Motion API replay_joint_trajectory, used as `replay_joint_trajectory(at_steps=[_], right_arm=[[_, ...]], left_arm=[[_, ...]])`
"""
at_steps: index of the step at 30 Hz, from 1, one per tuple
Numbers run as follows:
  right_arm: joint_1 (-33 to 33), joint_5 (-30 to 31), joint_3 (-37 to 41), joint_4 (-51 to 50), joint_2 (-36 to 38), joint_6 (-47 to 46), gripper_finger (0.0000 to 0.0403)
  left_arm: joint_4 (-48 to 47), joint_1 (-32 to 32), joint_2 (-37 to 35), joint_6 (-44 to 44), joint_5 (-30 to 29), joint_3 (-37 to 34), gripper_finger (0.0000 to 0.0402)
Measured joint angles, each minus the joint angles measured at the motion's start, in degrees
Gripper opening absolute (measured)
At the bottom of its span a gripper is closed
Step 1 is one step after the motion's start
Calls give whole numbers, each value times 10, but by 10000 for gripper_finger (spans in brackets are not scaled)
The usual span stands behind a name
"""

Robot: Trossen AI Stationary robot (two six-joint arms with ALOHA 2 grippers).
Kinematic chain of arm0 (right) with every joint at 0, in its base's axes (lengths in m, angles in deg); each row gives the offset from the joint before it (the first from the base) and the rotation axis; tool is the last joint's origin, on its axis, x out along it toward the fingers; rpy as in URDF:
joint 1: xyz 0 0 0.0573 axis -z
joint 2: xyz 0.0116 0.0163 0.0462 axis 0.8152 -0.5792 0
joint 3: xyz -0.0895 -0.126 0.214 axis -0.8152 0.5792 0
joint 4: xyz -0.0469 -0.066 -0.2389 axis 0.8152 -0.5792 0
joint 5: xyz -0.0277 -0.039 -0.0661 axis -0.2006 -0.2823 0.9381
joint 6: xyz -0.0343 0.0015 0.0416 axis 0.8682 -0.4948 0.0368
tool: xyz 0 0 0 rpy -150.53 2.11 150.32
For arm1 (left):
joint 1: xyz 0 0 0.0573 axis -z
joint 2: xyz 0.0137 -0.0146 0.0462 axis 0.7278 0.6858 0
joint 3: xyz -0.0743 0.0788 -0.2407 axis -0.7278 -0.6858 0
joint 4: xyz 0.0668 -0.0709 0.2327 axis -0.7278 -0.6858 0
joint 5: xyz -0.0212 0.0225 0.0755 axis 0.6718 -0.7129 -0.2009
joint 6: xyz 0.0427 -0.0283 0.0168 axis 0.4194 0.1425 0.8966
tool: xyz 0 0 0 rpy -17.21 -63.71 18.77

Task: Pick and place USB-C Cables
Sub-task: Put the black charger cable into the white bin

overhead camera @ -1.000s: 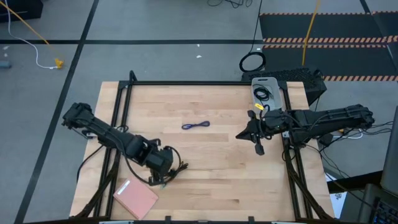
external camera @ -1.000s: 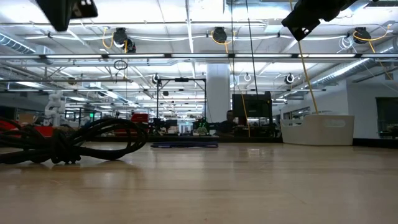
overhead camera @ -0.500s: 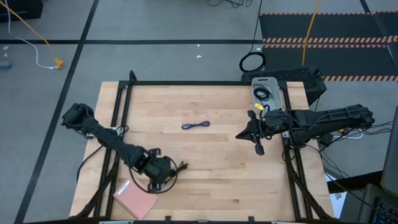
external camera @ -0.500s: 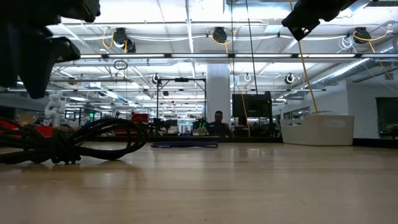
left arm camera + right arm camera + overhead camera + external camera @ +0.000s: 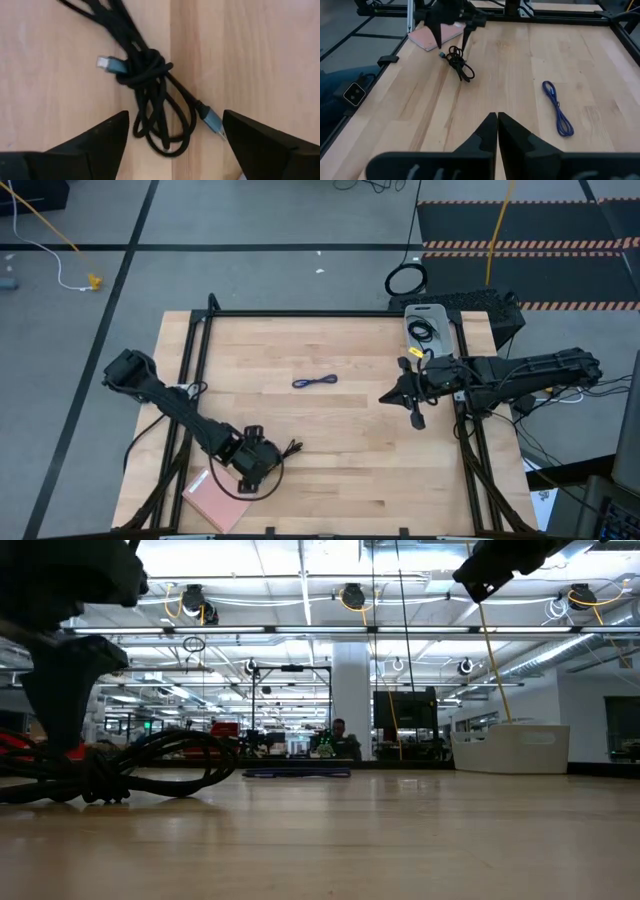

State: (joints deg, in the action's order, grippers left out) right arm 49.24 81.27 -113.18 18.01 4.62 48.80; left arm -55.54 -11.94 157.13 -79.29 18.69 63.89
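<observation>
From above, the left gripper (image 5: 255, 463) hangs over the near left part of the table (image 5: 340, 430), directly above the bundled black cable (image 5: 278, 456), whose loose ends stick out beside it; the pink pad (image 5: 217, 498) lies just beside it toward the table's edge. The blue-purple cable (image 5: 314, 382) lies alone mid-table, well apart from both arms, and the right gripper (image 5: 412, 402) waits near the right side. A third cable, a black coil (image 5: 422, 331), sits in the white tray (image 5: 438, 316) at the far right corner. At table height, the bundled black cable (image 5: 110, 768) lies flat on the wood with the left gripper (image 5: 60, 690) reaching down to it. The left wrist camera shows its fingers (image 5: 95, 142) spread wide, holding nothing, with the knotted bundle (image 5: 150, 95) lying between them. The right wrist camera shows that gripper's fingers (image 5: 487, 132) pressed together, empty, the blue-purple cable (image 5: 557, 109) ahead of them on the wood.
</observation>
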Motion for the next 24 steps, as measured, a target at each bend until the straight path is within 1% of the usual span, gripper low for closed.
replay_joint_trajectory(at_steps=[5, 10, 15, 24], right_arm=[[0, -1, 0, 10, 0, 0, 6], [0, -1, 0, 10, 0, 2, 6], [0, -1, 0, 10, 0, 2, 6], [0, -2, 0, 10, 0, 2, 6]], left_arm=[[21, 0, 33, 23, 0, 0, 323], [19, 0, 46, 40, 5, 0, 293], [19, -1, 46, 59, 0, 1, 235], [17, -4, 41, 66, -1, 1, 104]])
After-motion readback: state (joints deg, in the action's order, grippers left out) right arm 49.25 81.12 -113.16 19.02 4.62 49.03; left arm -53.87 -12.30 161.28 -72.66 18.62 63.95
